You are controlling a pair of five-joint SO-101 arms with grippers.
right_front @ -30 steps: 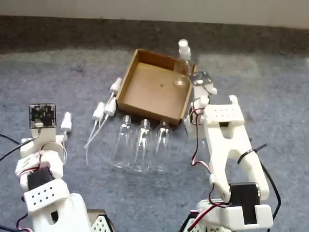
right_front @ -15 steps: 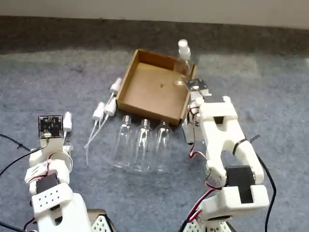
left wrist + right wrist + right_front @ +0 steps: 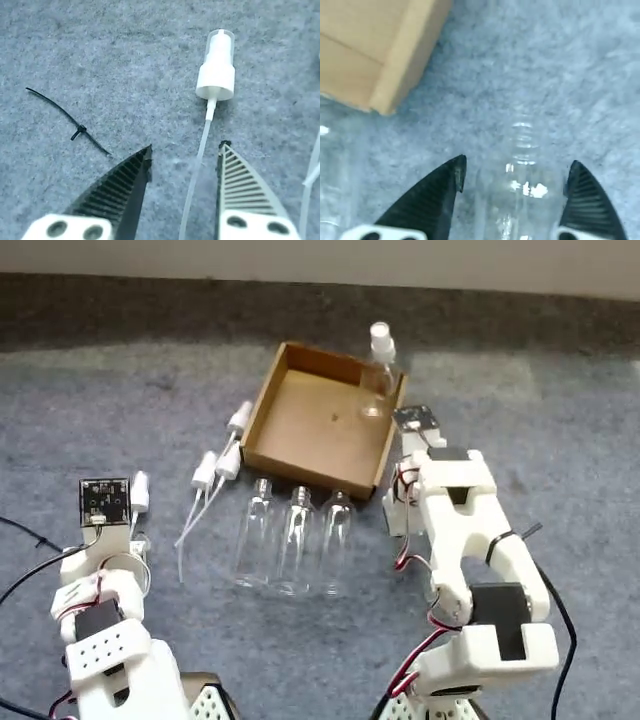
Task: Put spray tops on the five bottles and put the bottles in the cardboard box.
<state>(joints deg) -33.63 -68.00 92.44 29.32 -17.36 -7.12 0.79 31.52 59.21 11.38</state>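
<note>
The cardboard box (image 3: 262, 405) lies open mid-table. A capped clear bottle (image 3: 378, 380) stands upright in its far right corner. Three uncapped bottles (image 3: 295, 535) lie side by side in front of the box. Three spray tops (image 3: 222, 455) lie left of the box. A fourth spray top (image 3: 215, 70) lies apart, and its tube runs between the fingers of my open left gripper (image 3: 185, 149). My right gripper (image 3: 517, 165) is open around another uncapped bottle (image 3: 522, 190) lying by the box's near right corner (image 3: 395, 85). The right arm (image 3: 455, 510) covers that bottle from above.
A black zip tie (image 3: 70, 125) lies on the grey carpet near the left gripper. The left arm (image 3: 100, 570) stands at the front left. Bare carpet stretches to the right of the right arm and behind the box.
The right arm has come straight down. The left arm has come down to the lone spray top.
</note>
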